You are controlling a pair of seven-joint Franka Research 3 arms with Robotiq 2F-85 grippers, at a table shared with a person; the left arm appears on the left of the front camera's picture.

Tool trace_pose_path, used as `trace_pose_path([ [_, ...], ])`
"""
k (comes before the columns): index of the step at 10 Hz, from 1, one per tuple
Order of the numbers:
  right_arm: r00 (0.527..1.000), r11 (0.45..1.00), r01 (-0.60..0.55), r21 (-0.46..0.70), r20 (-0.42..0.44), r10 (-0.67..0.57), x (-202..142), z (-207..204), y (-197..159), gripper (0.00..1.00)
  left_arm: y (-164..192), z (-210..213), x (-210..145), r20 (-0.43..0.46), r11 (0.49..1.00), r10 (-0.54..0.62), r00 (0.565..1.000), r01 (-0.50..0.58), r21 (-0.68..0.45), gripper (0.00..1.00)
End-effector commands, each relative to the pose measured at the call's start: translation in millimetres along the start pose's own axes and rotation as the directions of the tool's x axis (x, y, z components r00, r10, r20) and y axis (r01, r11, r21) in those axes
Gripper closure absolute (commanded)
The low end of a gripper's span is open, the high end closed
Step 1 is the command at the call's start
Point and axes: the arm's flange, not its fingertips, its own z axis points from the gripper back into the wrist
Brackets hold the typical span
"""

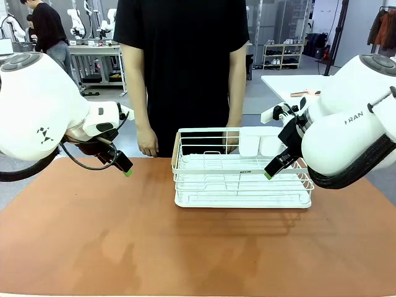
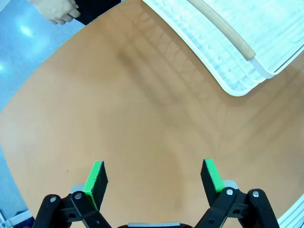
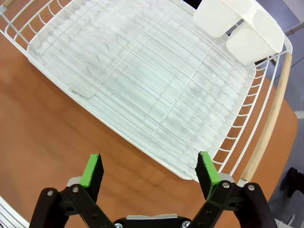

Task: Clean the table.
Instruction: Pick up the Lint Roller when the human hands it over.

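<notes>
The reddish-brown table spreads wide across the front view. My left gripper hovers over its far left part, jaws open with nothing between them; in the left wrist view its green pads frame bare tabletop. My right gripper hangs open at the right side of the white wire dish rack. In the right wrist view that gripper is above the rack's edge, holding nothing.
A person in a black shirt stands at the far edge, one hand by the table and one at the rack. Two white cups hang at the rack's corner. A white-topped table stands behind on the right.
</notes>
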Motion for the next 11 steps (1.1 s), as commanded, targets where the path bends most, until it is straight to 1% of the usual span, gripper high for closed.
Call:
trace_pose_path([
  [1, 1.0, 1.0, 0.0, 0.0, 0.0, 0.0, 0, 0, 0, 0.0, 0, 0, 0, 0.0, 1.0, 0.0, 1.0, 0.0, 0.0, 0.0],
  [2, 0.998, 0.989, 0.067, 0.132, 0.011, -0.07, 12, 27, -17, 0.0, 12, 26, 11, -0.002, 0.996, 0.051, 0.999, -0.051, -0.067, 0.0],
  [3, 0.985, 0.962, 0.17, 0.214, -0.009, -0.172, 21, 58, -45, 0.0, 36, 60, 17, -0.082, 0.962, 0.133, 0.988, -0.149, -0.229, 0.0],
  [4, 0.971, 0.919, 0.231, 0.319, -0.016, -0.239, 21, 81, -68, 0.0, 62, 91, 14, -0.152, 0.866, 0.197, 0.969, -0.244, -0.435, 0.0],
  [5, 0.952, 0.843, 0.286, 0.456, -0.034, -0.304, 16, 102, -92, 0.0, 85, 119, 3, -0.121, 0.745, 0.252, 0.96, -0.272, -0.609, 0.0],
  [6, 0.925, 0.749, 0.347, 0.565, -0.074, -0.373, 6, 117, -114, 0.0, 109, 141, -14, -0.159, 0.636, 0.312, 0.937, -0.33, -0.698, 0.0],
  [7, 0.888, 0.681, 0.416, 0.603, -0.107, -0.448, -14, 132, -141, 0.0, 139, 164, -39, -0.181, 0.481, 0.404, 0.897, -0.377, -0.792, 0.0],
  [8, 0.834, 0.579, 0.485, 0.655, -0.147, -0.533, -40, 143, -169, 0.0, 168, 178, -69, -0.195, 0.381, 0.517, 0.833, -0.428, -0.819, 0.0],
  [9, 0.776, 0.507, 0.538, 0.673, -0.161, -0.61, -76, 153, -196, 0.0, 196, 190, -107, -0.187, 0.341, 0.597, 0.78, -0.458, -0.821, 0.0],
  [10, 0.705, 0.42, 0.582, 0.696, -0.175, -0.687, -121, 160, -222, 0.0, 226, 201, -153, -0.212, 0.27, 0.683, 0.698, -0.512, -0.815, 0.0],
  [11, 0.647, 0.353, 0.6, 0.718, -0.175, -0.743, -158, 162, -244, 0.0, 250, 207, -190, -0.21, 0.213, 0.756, 0.62, -0.537, -0.816, 0.0],
])
